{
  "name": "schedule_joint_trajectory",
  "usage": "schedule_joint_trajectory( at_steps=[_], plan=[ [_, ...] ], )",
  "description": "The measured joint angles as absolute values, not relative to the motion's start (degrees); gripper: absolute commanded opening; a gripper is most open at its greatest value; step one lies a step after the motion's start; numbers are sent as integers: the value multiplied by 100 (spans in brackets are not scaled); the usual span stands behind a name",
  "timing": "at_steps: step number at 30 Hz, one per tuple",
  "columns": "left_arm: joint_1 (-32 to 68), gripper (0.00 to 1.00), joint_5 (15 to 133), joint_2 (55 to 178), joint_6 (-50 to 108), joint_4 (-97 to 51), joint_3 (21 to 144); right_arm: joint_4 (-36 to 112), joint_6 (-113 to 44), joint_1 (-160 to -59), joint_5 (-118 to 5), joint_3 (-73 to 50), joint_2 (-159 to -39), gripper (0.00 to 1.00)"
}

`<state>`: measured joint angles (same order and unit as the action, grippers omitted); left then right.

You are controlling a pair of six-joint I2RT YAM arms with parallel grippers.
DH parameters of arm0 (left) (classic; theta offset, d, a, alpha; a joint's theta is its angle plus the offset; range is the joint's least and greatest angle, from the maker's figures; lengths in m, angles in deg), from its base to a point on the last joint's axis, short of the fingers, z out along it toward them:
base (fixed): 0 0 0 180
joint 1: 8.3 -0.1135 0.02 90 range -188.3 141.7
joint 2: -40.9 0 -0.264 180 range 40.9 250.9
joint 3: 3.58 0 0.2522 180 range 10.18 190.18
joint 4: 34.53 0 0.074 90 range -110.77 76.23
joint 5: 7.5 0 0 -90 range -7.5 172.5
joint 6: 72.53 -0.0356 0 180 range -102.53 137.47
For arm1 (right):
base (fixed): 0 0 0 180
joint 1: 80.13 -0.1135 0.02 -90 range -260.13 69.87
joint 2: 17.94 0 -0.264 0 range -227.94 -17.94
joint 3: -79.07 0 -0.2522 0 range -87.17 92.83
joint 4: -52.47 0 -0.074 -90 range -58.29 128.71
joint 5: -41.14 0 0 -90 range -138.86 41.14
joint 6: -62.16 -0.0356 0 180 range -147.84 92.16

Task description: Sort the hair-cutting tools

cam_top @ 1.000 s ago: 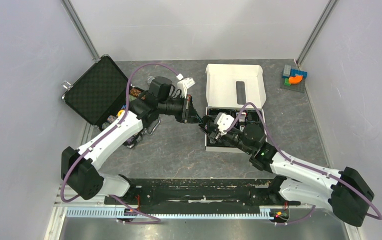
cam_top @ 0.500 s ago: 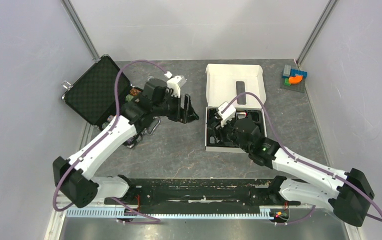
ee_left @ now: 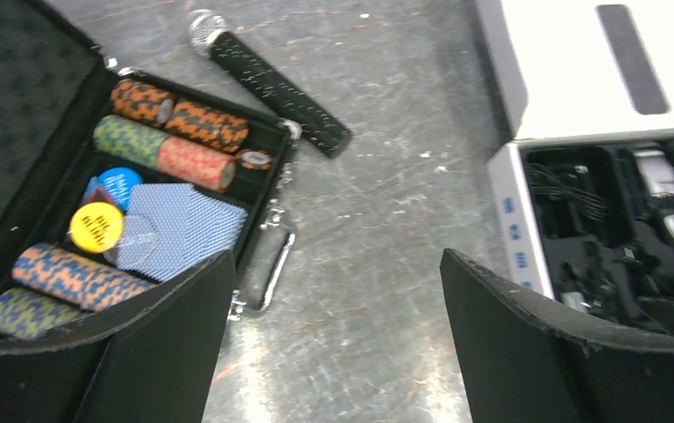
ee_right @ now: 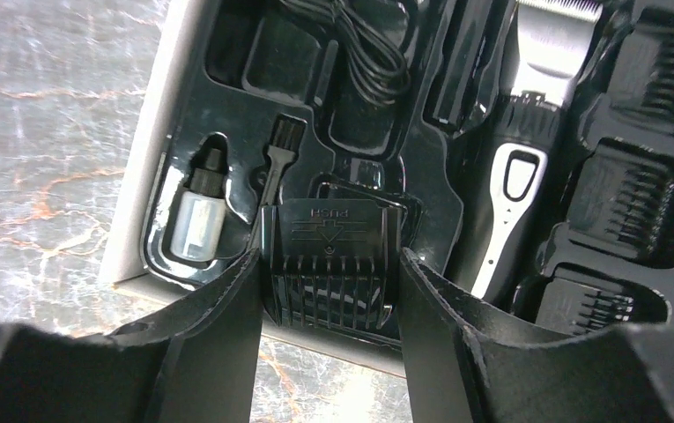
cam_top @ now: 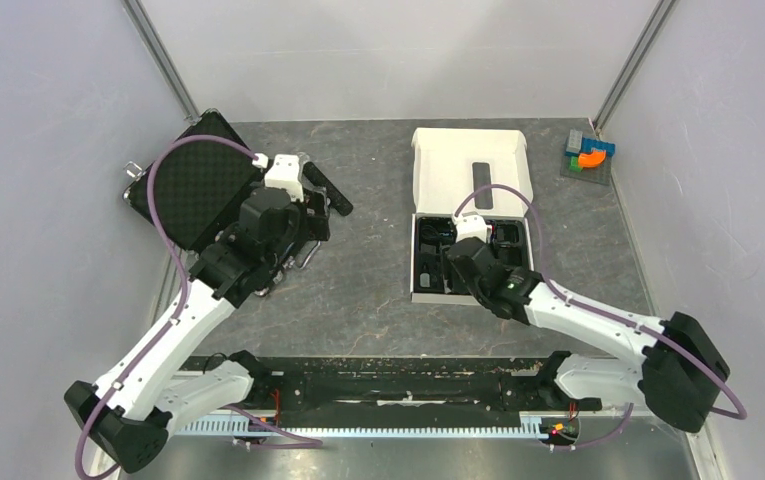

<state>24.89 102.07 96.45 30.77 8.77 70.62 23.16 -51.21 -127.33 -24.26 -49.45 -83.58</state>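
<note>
Right hand (ee_right: 329, 269): grips comb attachment (ee_right: 329, 233) above box tray (ee_right: 188, 97).
Left hand (ee_left: 333, 304): wide open, holding nothing.
Next: lower squarely into a free recess, then release.

White-and-black arms (cam_top: 173, 330), purple cables (cam_top: 154, 178)

Lighting even and diffuse from overhead, shadows soft and short; white glare streaks on the grey marbled stone-look tabletop (ee_left: 377, 220), specular highlights on the glossy black moulded plastic tray (ee_right: 188, 115); wrist views slightly soft, nearest foreground blurred.
</note>
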Motion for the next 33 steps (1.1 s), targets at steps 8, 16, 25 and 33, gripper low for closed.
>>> schedule_joint_trajectory(
  at_steps=[8,16,25,33],
  plan=[
    [2482,93,10860,9667,2924,764,6501,2087,-5580,-12672,-2452,-4947,-8835,54],
    [2478,93,10943,9675,2915,637,6490,2121,-5805,-12644,-2437,-4947,-8894,71],
    [2478,93,10941,9689,2911,608,6483,2119,-5834,-12639,-2439,-4945,-8879,69],
    [2476,93,10939,9748,2911,608,6481,1964,-5556,-12539,-2446,-4823,-8660,50]
  ],
)
